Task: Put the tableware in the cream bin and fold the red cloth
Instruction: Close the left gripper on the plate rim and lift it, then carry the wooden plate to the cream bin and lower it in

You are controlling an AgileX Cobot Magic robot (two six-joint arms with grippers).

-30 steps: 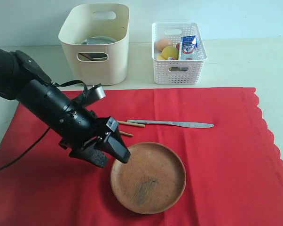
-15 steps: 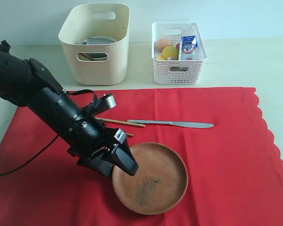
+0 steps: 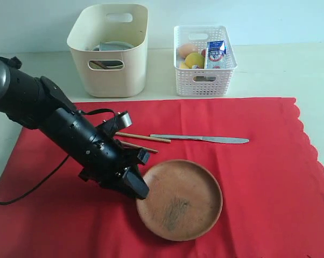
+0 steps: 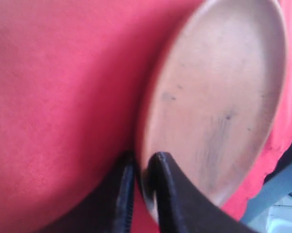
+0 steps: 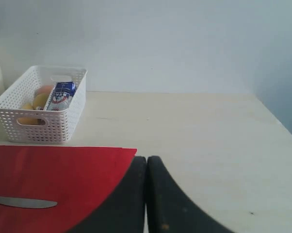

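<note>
Shifted rightward since a second ago, the plate lies on the red cloth, its left rim pinched between the left gripper's jaws. Behind it, chopsticks and knife rest on the cloth (almost end to end). Beyond, the pale table carries the cream bin, then a white basket. The right gripper is pressed together, empty, facing a plain wall.

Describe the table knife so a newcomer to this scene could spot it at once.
Find the big red cloth. On it, between the round wooden plate and the white lattice basket, lies the metal table knife. It alone is shiny silver; the chopsticks beside it are thin wood.
</note>
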